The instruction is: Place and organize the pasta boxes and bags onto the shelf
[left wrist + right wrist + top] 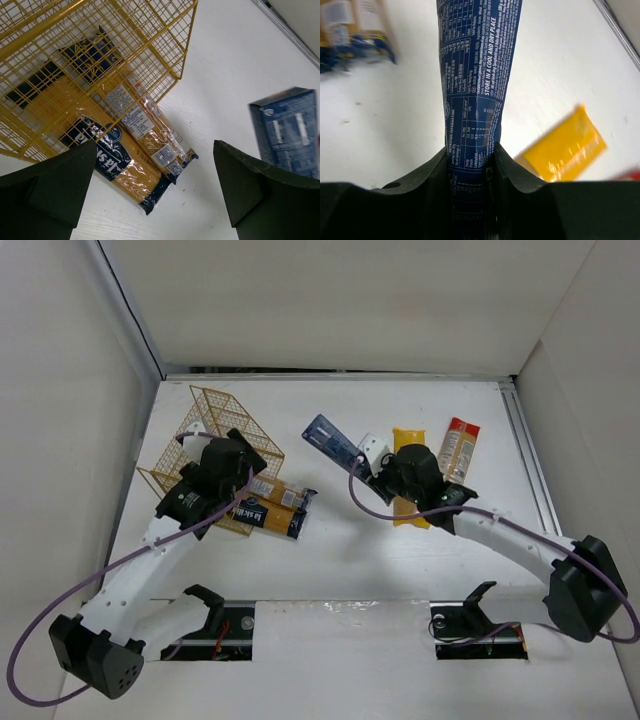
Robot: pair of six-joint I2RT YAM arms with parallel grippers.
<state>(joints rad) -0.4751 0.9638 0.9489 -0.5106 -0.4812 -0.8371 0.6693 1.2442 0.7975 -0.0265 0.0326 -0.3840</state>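
The right gripper point(470, 155) clamps the long dark blue pasta box point(476, 70) by one end mid-table, likely to slide it end-first into the golden-yellow wire-mesh shelf point(215, 415) at left (two yellow dark-labelled packs point(275, 508) lie half inside). The left gripper point(155, 165) hangs wide open above them.

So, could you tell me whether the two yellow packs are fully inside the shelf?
Only partly: the two yellow packs lie with one end inside the shelf, the other end sticking out onto the table.

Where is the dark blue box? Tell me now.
In the top view, the dark blue box is mid-table, clamped in the right gripper, between the shelf and the plain yellow bag.
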